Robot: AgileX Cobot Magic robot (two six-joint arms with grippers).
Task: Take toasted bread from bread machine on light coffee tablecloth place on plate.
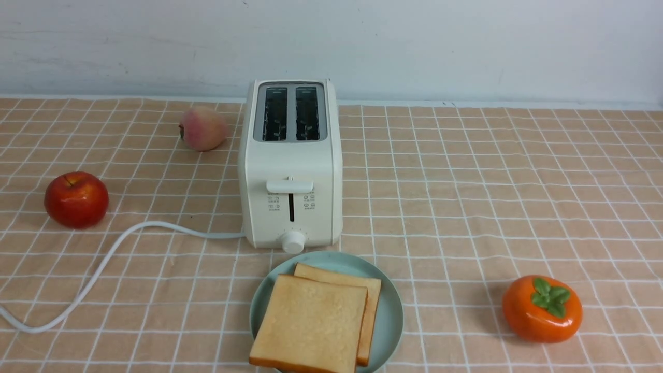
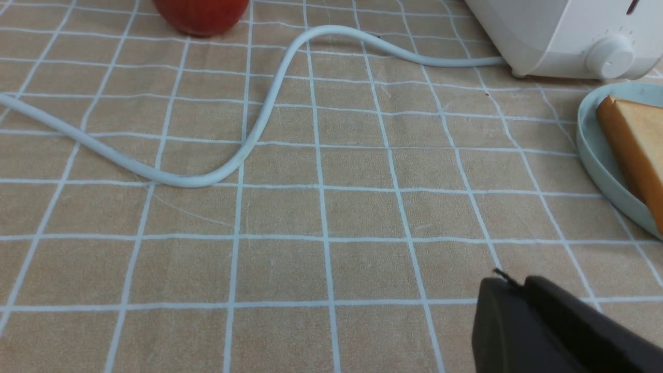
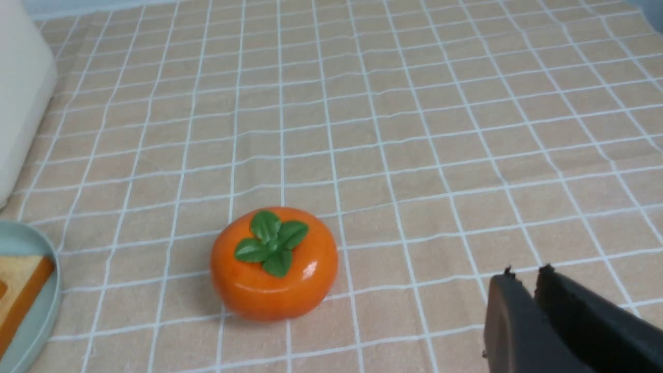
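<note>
Two slices of toasted bread (image 1: pixel 311 321) lie stacked and offset on the plate (image 1: pixel 391 311), just in front of the bread machine (image 1: pixel 290 166). Both slots of the bread machine show empty. All of it rests on the light coffee tablecloth (image 1: pixel 466 207). Neither gripper shows in the front view. In the left wrist view my left gripper (image 2: pixel 510 282) is shut on nothing, over bare cloth left of the plate (image 2: pixel 595 150) and toast (image 2: pixel 637 140). In the right wrist view my right gripper (image 3: pixel 523 272) has its tips barely apart and empty, on the far side of the persimmon from the plate (image 3: pixel 49 290).
A white cord (image 1: pixel 103 264) snakes left from the bread machine. A red apple (image 1: pixel 76 199) sits at the left, with a peach (image 1: pixel 203 128) behind it beside the bread machine. An orange persimmon (image 1: pixel 542 308) sits right of the plate.
</note>
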